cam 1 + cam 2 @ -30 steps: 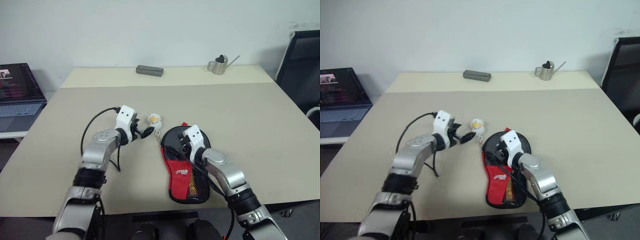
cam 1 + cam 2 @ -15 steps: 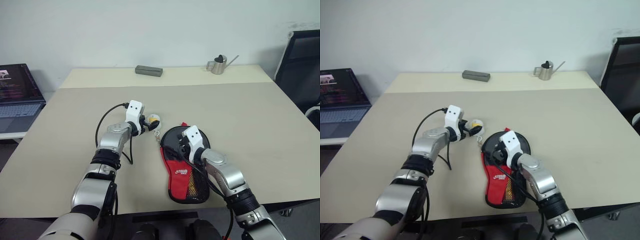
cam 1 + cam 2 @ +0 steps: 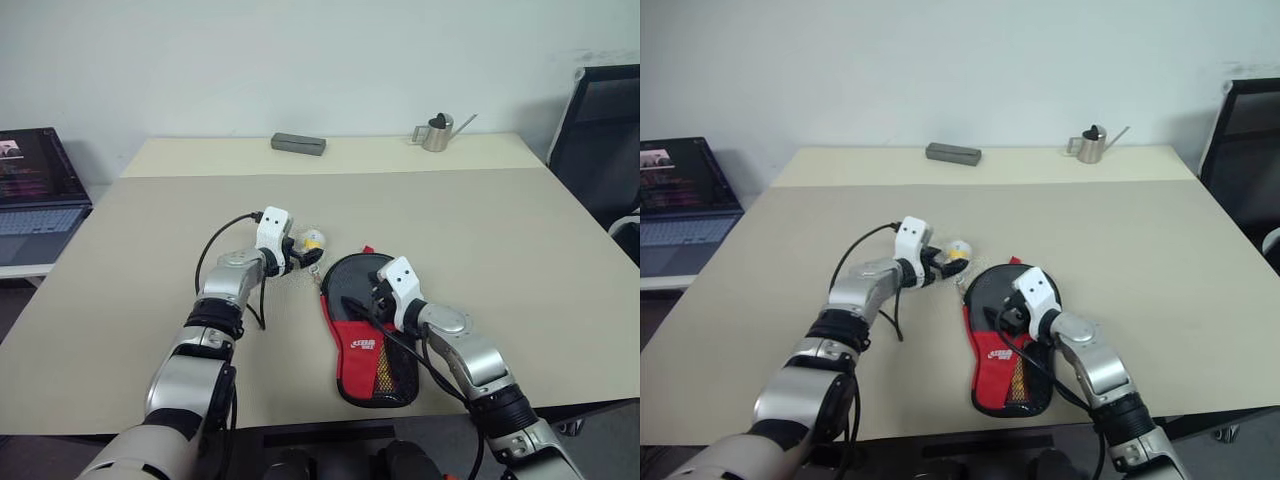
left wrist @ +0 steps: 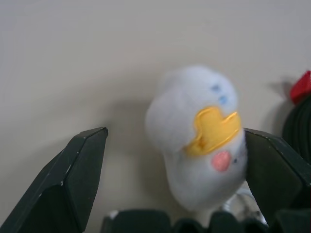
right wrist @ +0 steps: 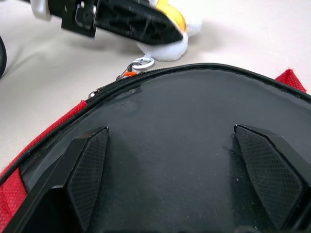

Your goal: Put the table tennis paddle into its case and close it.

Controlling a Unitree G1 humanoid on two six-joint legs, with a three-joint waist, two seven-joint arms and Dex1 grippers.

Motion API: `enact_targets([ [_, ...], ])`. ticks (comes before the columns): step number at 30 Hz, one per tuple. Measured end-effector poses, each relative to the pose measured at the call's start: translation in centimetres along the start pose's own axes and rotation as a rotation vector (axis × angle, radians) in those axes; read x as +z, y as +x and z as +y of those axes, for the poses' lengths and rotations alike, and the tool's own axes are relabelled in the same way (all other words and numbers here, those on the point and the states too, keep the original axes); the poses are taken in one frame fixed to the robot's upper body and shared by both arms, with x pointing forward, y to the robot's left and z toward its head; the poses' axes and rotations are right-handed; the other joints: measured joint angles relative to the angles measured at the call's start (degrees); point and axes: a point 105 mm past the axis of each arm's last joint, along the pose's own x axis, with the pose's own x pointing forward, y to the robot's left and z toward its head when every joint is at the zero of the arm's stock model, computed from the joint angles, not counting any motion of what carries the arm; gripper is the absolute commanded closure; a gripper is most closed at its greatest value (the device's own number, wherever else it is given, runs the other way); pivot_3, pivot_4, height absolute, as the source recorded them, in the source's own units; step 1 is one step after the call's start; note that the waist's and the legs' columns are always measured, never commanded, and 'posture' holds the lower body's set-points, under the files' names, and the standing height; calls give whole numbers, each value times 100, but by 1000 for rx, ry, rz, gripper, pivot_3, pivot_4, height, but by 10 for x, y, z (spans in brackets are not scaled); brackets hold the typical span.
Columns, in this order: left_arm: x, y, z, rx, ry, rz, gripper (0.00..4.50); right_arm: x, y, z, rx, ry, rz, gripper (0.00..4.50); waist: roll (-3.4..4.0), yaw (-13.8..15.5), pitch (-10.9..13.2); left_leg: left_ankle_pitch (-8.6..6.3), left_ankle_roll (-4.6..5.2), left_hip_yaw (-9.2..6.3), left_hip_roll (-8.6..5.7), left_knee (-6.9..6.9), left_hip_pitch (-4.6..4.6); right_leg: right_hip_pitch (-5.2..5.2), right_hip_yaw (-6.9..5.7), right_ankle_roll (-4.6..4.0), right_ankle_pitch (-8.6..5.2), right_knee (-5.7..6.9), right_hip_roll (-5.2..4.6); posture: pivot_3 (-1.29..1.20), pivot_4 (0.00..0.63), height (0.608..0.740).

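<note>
The black-and-red case (image 3: 366,335) lies flat on the table's near middle, round black end away from me and red mesh end toward me. Its white-yellow charm (image 4: 199,141) rests on the table just past the round end, on a short cord with a ring (image 5: 141,62). My left gripper (image 3: 305,256) is open, with the charm between its fingers and resting against one finger (image 4: 277,174). My right gripper (image 5: 177,170) is open, low over the case's black face (image 5: 184,131). The table tennis paddle is hidden.
A grey flat box (image 3: 298,143) and a small metal watering can (image 3: 437,131) stand at the table's far edge. A laptop (image 3: 35,190) sits on a side surface to the left, a black chair (image 3: 600,140) to the right. The beige table (image 3: 500,230) spreads wide around the case.
My left gripper has moved right and down until its fingers stand either side of the charm, with the elbow folding in. The right gripper has shifted slightly right over the case.
</note>
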Motion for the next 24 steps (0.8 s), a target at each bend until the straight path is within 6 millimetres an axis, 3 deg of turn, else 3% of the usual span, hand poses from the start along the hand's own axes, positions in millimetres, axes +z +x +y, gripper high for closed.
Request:
enact_targets([
  [13, -4, 8, -3, -2, 3, 28, 0, -4, 1, 3, -9, 26, 17, 59, -2, 4, -34, -2, 1, -11, 0, -4, 66, 81, -11, 9, -6, -18, 1, 0, 150, 740],
  [16, -4, 10, -5, -10, -11, 25, 546, -4, 2, 4, -17, 34, 17, 0, -2, 3, -34, -2, 0, -11, 0, -5, 75, 89, -10, 30, -18, -17, 0, 0, 150, 740],
  [24, -7, 19, -39, -173, -9, 37, 3378, -3, 1, 2, -34, 63, 10, 0, -2, 2, -33, -2, 0, -9, 1, -5, 75, 89, -9, 30, -19, -17, 0, 0, 150, 740],
])
